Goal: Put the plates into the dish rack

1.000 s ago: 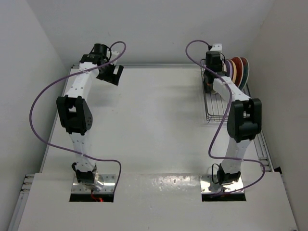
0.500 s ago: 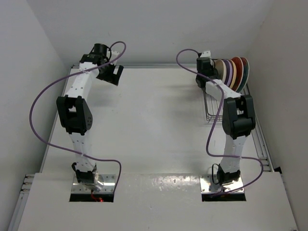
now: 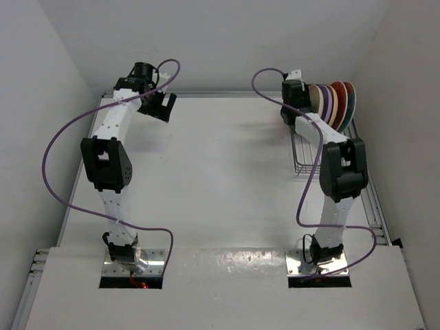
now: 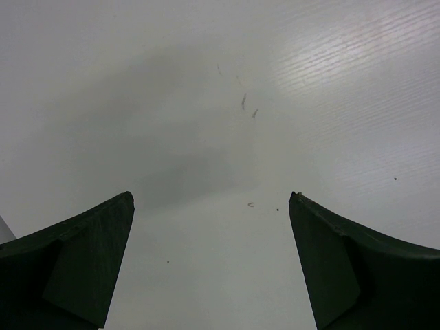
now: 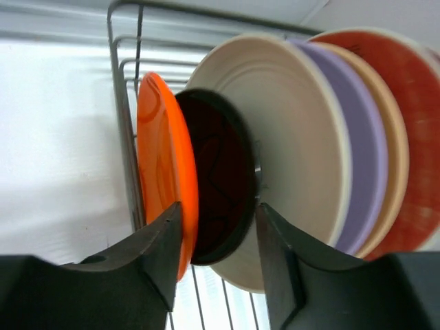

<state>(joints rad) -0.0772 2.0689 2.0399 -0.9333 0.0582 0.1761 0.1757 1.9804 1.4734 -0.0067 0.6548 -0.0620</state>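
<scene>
Up close, right hand (image 5: 218, 206) half-parted before the black plate (image 5: 220, 172) — dish rack (image 5: 122, 110) mostly cut off; left hand (image 4: 210, 196) wide.

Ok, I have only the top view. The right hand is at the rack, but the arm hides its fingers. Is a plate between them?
Observer: Yes, the black plate stands between the fingers of the right hand, and the fingers are apart.
Operator: Is that plate in the rack?
Observer: It stands on edge in the rack, between the orange plate and the cream plate.
Operator: And the left hand?
Observer: The left hand is wide open, with nothing between its fingers.
</scene>
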